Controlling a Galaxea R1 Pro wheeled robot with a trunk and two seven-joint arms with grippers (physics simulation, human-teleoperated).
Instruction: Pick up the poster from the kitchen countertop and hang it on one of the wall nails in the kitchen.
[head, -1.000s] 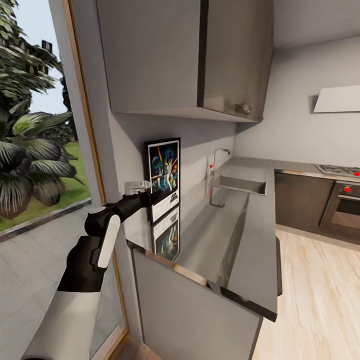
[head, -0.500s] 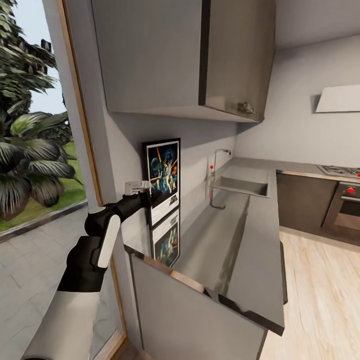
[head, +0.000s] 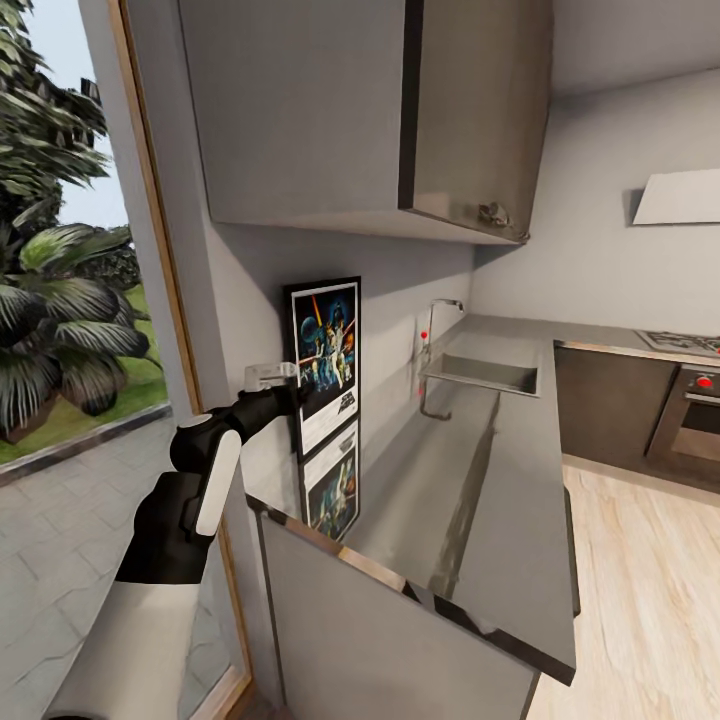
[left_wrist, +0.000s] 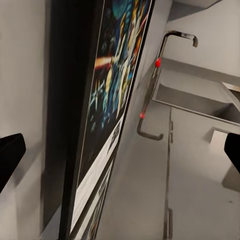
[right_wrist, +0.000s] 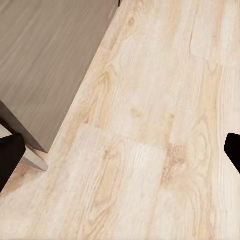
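The poster (head: 327, 355) stands upright on the kitchen countertop (head: 470, 500), leaning against the light grey wall, and its mirror image shows in the glossy top. My left gripper (head: 288, 396) reaches to the poster's left edge at mid height. In the left wrist view the poster (left_wrist: 107, 115) is seen edge-on between the widely spread fingers of the left gripper (left_wrist: 121, 152), which is open. The right gripper (right_wrist: 121, 152) hangs open over the floor with nothing in it. I cannot make out a wall nail.
A sink (head: 480, 375) and thin tap (head: 437, 310) lie beyond the poster. A wall cabinet (head: 350, 110) hangs directly above it. A glass door with plants outside (head: 60, 300) is on the left. An oven (head: 690, 410) and wooden floor (head: 640, 600) are on the right.
The whole head view has crept closer to the counter and slightly left. The left gripper stays at the poster's left edge, and the poster has not moved.
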